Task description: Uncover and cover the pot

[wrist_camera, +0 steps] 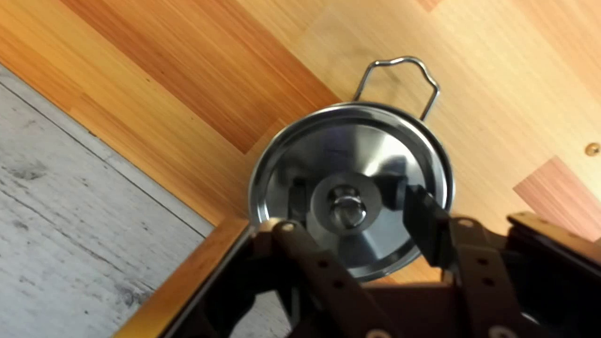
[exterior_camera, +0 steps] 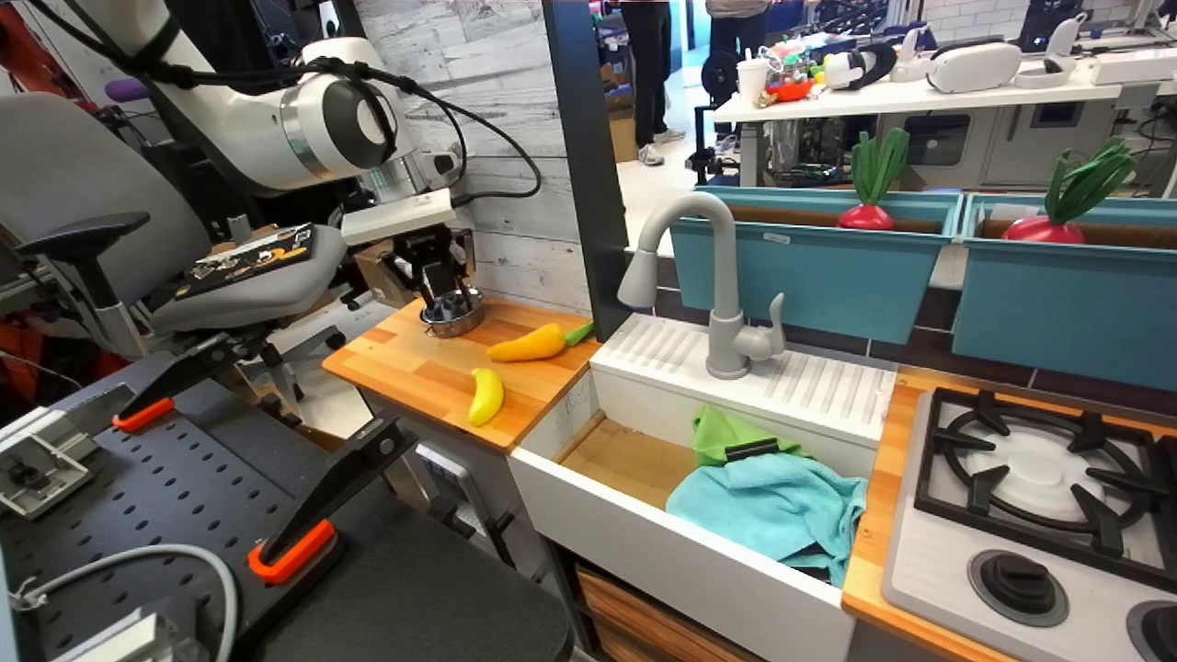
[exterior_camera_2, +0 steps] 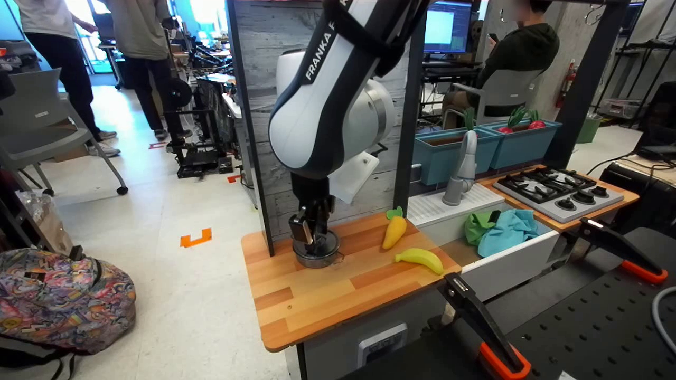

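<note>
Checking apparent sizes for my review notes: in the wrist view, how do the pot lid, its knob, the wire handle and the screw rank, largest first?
1. pot lid, by far, though partly hidden
2. wire handle, judged by its outline
3. knob
4. screw, plainly smallest, though the raised knob is nearer the camera

On the left counter point(exterior_camera: 405, 363), the pot point(exterior_camera_2: 316, 260) stands in the far-left part with its lid point(wrist_camera: 361, 155) on top; a toy vegetable point(exterior_camera: 535, 345) lies to its right, a banana point(exterior_camera: 486, 398) nearer. Right of that counter comes the sink point(exterior_camera: 644, 556), two cloths point(exterior_camera: 768, 506) in its right part, the faucet point(exterior_camera: 725, 276) on the ledge point(exterior_camera: 648, 347) behind, planters point(exterior_camera: 809, 271) beyond. Farther right, the stove point(exterior_camera: 931, 542) sits on the right counter point(exterior_camera: 871, 552).
</note>
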Action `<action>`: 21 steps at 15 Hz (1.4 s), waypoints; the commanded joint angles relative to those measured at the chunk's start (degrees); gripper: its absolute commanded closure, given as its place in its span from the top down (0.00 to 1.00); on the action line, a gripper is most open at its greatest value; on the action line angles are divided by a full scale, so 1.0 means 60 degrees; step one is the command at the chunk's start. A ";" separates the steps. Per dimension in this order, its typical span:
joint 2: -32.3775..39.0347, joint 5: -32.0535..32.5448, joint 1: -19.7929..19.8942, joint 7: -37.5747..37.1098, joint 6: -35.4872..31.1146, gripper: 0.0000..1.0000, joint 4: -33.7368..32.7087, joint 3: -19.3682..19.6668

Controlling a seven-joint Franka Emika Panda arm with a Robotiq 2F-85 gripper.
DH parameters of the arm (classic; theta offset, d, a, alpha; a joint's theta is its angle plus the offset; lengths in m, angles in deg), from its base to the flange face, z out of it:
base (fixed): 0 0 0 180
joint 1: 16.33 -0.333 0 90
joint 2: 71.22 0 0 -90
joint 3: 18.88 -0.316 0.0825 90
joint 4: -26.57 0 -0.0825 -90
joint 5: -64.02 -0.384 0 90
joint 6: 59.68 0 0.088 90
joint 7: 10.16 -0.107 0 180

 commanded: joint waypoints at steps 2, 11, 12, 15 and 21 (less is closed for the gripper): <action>0.0177 -0.0151 0.0073 0.0359 0.0287 0.96 -0.0352 -0.0113; -0.1170 0.0388 -0.0491 -0.0343 -0.0256 1.00 0.1553 0.0559; -0.1361 0.0410 -0.0538 -0.0391 -0.0312 1.00 0.1801 0.0627; -0.2043 0.0457 -0.0551 -0.0312 -0.0273 1.00 0.2610 0.0712; -0.3485 0.0549 -0.0293 -0.0196 -0.0322 1.00 0.4461 0.0848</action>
